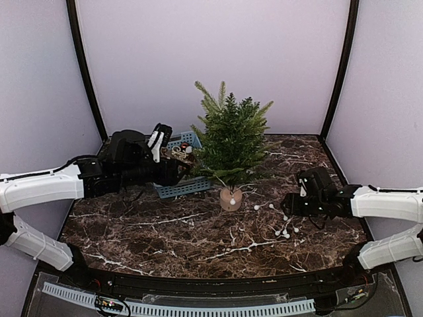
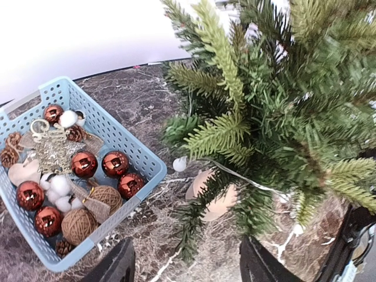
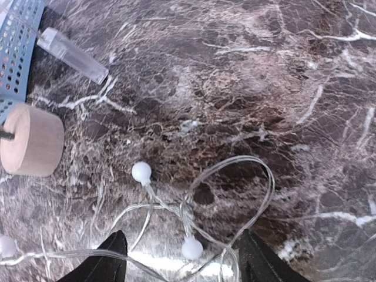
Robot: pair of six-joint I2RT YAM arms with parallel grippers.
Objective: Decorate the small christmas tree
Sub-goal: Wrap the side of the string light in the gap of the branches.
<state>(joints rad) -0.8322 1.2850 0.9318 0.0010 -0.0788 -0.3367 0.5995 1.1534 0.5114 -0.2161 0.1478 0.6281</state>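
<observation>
Pale lilac walls [image 1: 211,46] close in a dark brown marble bench [image 1: 165,231] veined with white.

The left arm [image 1: 39,188] comes in from the left edge and reaches across the basket [image 1: 182,188], its wrist level and aimed at the lower left side of the tree [image 1: 231,135]. The left claw [image 2: 187,267] is spread wide with nothing gripped. Only low branch tips hang in front of the gap, above the bench.

The right arm [image 1: 390,201] stretches in from the right edge, low and roughly level, pointing left toward the tree's foot. The right claw [image 3: 185,264] also stands wide and grips nothing. It hovers over the light string [image 1: 284,232], whose clear wire loops on the bench, with one white bulb [image 3: 191,249] lying between the fingers.

The tree stands upright toward the back middle of the bench, just right of the basket. Its long axis is vertical, with the tip up and the thin stem set in a pale wooden base [image 3: 32,140] that sits flat on the bench. The branches spread out on all sides and overhang the basket's right end. Part of the string runs through the lowest branches, a bulb [image 2: 180,164] hanging there above the base.

The blue basket holds red baubles [image 2: 84,164], twine balls [image 2: 78,225], pine cones and white cotton balls. A clear plastic piece [image 3: 73,56] lies on the bench beside it.
</observation>
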